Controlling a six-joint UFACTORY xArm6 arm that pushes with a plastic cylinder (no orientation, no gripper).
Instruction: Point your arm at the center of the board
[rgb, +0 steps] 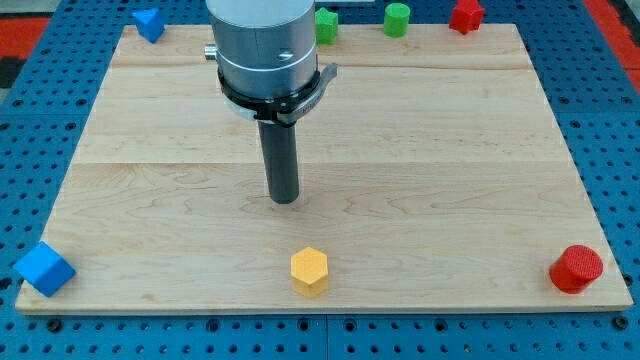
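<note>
Worktop (430, 150): a pale wooden board lying flat on a blue perforated base (610, 120), seen in the single camera view. Its centre region carries no block.

My tip (285, 200) stands on the board near the middle, slightly toward the view's left of centre. The dark rod hangs straight down from a grey cylindrical housing (262, 40) at the view's top. The arm carries no hand, only this rod, so nothing is clasped or released.

Blocks all lie along the edges, well apart from the tip:
- yellow hexagonal block (309, 270), near the bottom edge, just below the tip and a little to the view's right; the closest block, not touching.
- blue cube (44, 268), bottom-left corner.
- red cylinder (576, 268), bottom-right corner.
- smaller blue block (149, 23), top-left corner.
- green block (326, 25), top edge, partly hidden behind the housing; shape cannot be told.
- green cylinder (397, 19), top edge, right of the first green one.
- red block (466, 15), top edge, furthest right; shape unclear.
</note>
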